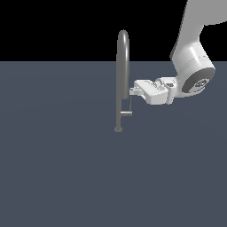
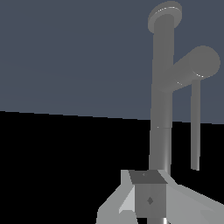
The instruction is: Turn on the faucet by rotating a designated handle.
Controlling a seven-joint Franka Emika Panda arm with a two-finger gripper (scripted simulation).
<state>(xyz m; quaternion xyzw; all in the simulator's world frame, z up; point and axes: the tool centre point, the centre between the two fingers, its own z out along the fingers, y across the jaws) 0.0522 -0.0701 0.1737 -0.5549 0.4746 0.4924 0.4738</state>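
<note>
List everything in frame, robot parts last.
faucet: 1, grey metal, tall narrow arch standing on the floor near the exterior view's centre.
handle: 1, grey, small L-shaped lever low on the faucet's stem, on the exterior view's right side of it.
floor: 1, dark blue-grey, flat, under everything.
arm: 1, white, coming in from the exterior view's upper right.
gripper: 1, white, level, fingers at the faucet's stem just above the handle; open or shut unclear.
</note>
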